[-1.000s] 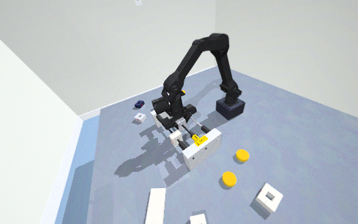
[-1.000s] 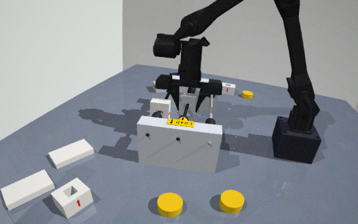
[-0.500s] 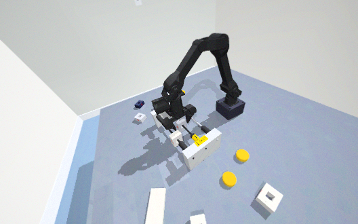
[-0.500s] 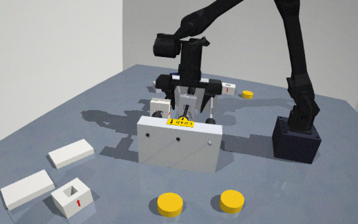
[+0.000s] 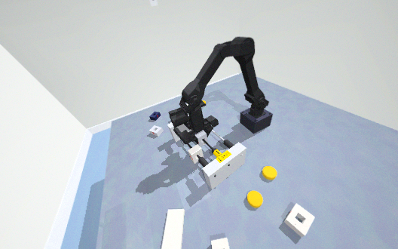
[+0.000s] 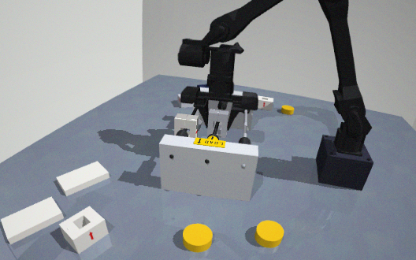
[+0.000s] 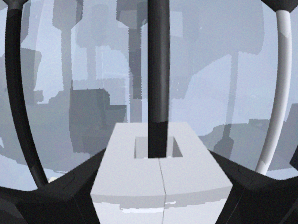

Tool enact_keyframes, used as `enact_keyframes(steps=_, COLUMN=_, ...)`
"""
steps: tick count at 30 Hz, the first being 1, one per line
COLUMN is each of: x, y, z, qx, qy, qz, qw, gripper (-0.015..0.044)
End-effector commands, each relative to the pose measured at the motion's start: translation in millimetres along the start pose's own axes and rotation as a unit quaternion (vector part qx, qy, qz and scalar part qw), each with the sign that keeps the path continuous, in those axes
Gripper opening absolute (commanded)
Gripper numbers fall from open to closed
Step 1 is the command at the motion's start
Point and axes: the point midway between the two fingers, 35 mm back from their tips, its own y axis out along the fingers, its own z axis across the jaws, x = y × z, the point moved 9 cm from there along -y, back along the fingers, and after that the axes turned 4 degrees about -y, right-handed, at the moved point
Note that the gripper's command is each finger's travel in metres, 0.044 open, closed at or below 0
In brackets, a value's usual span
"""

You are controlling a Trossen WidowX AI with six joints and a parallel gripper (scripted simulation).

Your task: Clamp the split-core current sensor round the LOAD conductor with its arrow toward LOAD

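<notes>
The white split-core sensor has its halves together, with only a thin seam between them in the wrist view. It surrounds the dark middle conductor, which passes through its square hole. My gripper is shut on the sensor, one finger on each side. The yellow LOAD label sits on the white end plate, at this conductor's end. The sensor's arrow is not visible, and I cannot tell whether its latch is caught.
Another white sensor is round the neighbouring dark conductor, close beside. A light conductor runs on the other side. Yellow discs, a holed white block and white bars lie beyond the end plate.
</notes>
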Motion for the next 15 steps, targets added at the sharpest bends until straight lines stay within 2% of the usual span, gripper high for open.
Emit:
enact_keyframes(steps=1, x=0.0, y=0.0, z=0.0, qx=0.000, qy=0.000, qz=0.000, qw=1.000, gripper=0.0080)
enact_keyframes(steps=5, x=0.0, y=0.0, z=0.0, qx=0.000, qy=0.000, qz=0.000, qw=1.000, gripper=0.0054)
enact_keyframes(steps=7, x=0.0, y=-0.7, z=-0.1, qx=0.000, qy=0.000, qz=0.000, qw=1.000, gripper=0.0001)
enact_keyframes(steps=15, x=0.0, y=-0.2, z=-0.2, qx=-0.001, qy=0.000, qz=0.000, qw=1.000, gripper=0.0000)
